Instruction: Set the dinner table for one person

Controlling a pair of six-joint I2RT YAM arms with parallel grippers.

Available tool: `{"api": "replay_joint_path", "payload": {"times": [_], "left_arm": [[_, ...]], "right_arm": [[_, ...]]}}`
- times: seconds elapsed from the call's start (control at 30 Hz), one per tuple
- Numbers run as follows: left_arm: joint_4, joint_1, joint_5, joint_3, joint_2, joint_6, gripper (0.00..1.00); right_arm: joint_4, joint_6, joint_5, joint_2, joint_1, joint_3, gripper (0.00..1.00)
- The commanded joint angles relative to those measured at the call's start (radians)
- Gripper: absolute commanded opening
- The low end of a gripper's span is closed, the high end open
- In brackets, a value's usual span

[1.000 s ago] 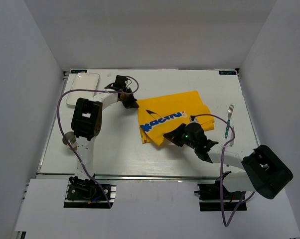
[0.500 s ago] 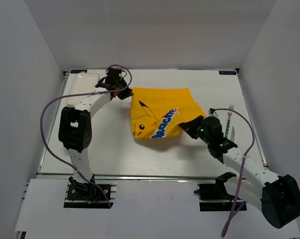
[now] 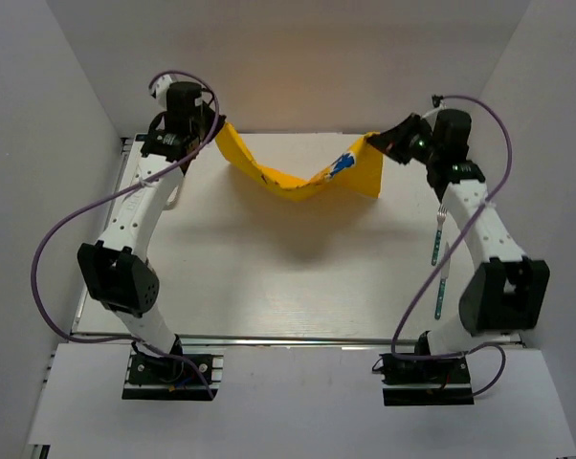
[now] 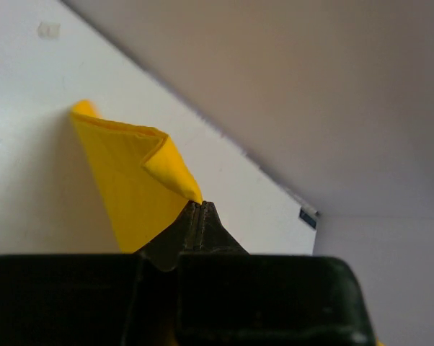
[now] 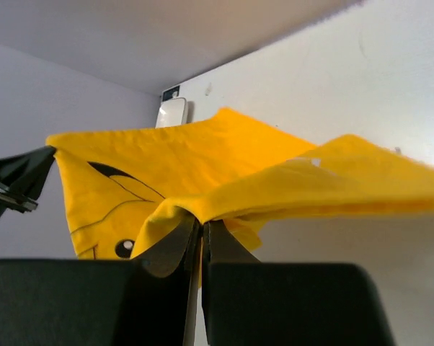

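Top external view. Both arms reach from their bases at the near edge up toward the far side of the large white flat dinner table (image 3: 298, 277), links stretched almost straight and each leaning outward. The left gripper (image 3: 214, 127) sits high above the far-left corner, and the right gripper (image 3: 372, 142) sits high above the far-right corner. Between them hangs the yellow Pikachu-print cloth mat (image 3: 298, 182), sagging in the middle and clear of the tabletop, its shadow on the white surface below. We read each gripper as pinching one upper corner of the mat. A green-handled metal fork (image 3: 435, 247) lies on the right side of the table, partly hidden by the right arm.

Left wrist view. The dark fingers (image 4: 192, 220) meet at a point with no gap, clamped on a folded corner of the mat. The yellow fabric drops away leftward from the tips. The table shows behind it, running to the far wall.

Right wrist view. The two fingers are pressed together on a bunched edge of the mat. The cloth spreads out above and to both sides, with the printed ear, eye and cheek outline showing at lower left. A small white rounded-rectangle plate (image 5: 173, 112) lies on the table in the far corner. At the left edge a dark jaw tip grips the mat's other corner.
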Motion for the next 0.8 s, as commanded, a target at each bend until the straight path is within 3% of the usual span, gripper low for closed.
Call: {"api": "replay_joint_path", "payload": {"times": [0.0, 0.07, 0.17, 0.2, 0.33, 0.47, 0.5, 0.7, 0.77], "left_arm": [[0.001, 0.029, -0.034, 0.169, 0.078, 0.007, 0.00], [0.038, 0.038, -0.015, 0.286, 0.121, 0.044, 0.00], [0.094, 0.058, 0.037, 0.377, 0.181, 0.099, 0.00], [0.117, 0.067, 0.058, 0.369, 0.172, 0.109, 0.00], [0.347, 0.067, 0.088, 0.196, 0.081, 0.168, 0.00], [0.519, 0.067, 0.109, -0.038, -0.044, 0.218, 0.00], [0.610, 0.067, 0.114, -0.156, -0.070, 0.222, 0.00], [0.755, 0.043, 0.158, -0.598, -0.258, 0.153, 0.00], [0.789, 0.043, 0.205, -0.716, -0.325, 0.100, 0.00]], "right_arm": [[-0.106, -0.126, -0.222, 0.164, -0.037, 0.283, 0.00], [-0.175, -0.152, -0.289, 0.309, -0.055, 0.526, 0.00], [-0.267, -0.195, -0.349, 0.456, -0.083, 0.746, 0.00], [-0.281, -0.202, -0.371, 0.487, -0.078, 0.868, 0.00], [-0.208, -0.100, -0.500, 0.614, -0.173, 1.011, 0.00], [-0.143, -0.095, -0.584, 0.607, -0.218, 0.919, 0.00], [-0.145, -0.112, -0.586, 0.573, -0.224, 0.835, 0.00], [-0.085, -0.216, -0.546, 0.418, -0.255, 0.441, 0.00], [-0.041, -0.227, -0.544, 0.371, -0.273, 0.266, 0.17]]}}
